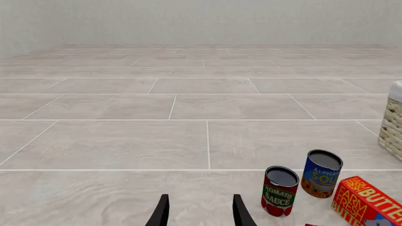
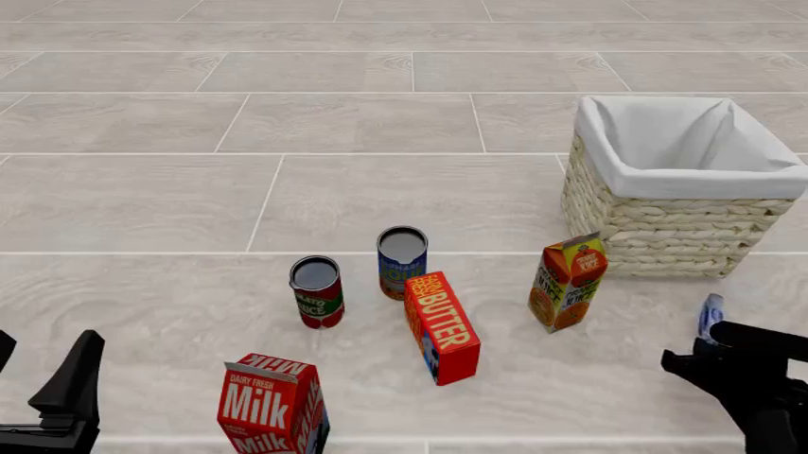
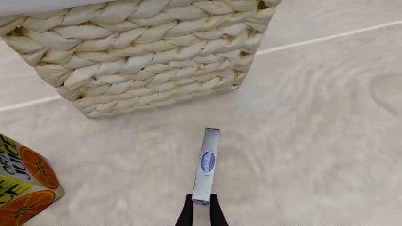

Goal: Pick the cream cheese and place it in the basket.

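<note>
The cream cheese [image 3: 206, 164] is a thin white box with a blue oval mark. It stands edge-on between the fingers of my right gripper [image 3: 201, 214], which is shut on its near end. In the front view the cream cheese [image 2: 711, 317] and my right gripper [image 2: 707, 348] are at the lower right, just in front of the basket [image 2: 669, 232]. The basket's woven wall [image 3: 144, 56] fills the far part of the right wrist view. My left gripper [image 1: 199, 212] is open and empty at the front view's lower left [image 2: 48, 355].
An orange juice carton [image 2: 566, 282] stands left of the basket, near my right gripper. A Butter box [image 2: 442, 326], a soup can [image 2: 401, 262], a tomato sauce can [image 2: 317, 291] and a Milk carton [image 2: 272, 405] stand in the middle front.
</note>
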### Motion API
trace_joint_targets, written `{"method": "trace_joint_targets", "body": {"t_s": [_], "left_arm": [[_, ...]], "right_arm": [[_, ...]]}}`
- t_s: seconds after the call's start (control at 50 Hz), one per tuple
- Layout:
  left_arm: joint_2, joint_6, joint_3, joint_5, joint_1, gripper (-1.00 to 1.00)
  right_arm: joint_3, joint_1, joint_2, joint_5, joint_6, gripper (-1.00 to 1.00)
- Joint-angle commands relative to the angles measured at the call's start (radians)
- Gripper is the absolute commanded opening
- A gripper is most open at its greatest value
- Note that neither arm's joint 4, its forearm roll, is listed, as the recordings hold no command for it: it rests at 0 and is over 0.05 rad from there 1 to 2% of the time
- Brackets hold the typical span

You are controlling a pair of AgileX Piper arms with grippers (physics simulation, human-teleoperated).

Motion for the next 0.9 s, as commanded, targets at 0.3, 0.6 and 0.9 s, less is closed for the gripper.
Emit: {"method": "trace_joint_targets", "body": {"t_s": [0.3, 0.6, 0.9], "left_arm": [[0.0, 0.0, 0.0, 0.0, 0.0, 1.0], [0.0, 0.0, 0.0, 0.0, 0.0, 1.0], [0.0, 0.0, 0.0, 0.0, 0.0, 1.0]], "right_arm": [[0.057, 0.006, -0.304, 0.115, -0.127, -1.0], [0.028, 0.022, -0.672, 0.406, -0.177, -1.0], [-0.131, 0.062, -0.945, 0.753, -0.117, -1.0]]}}
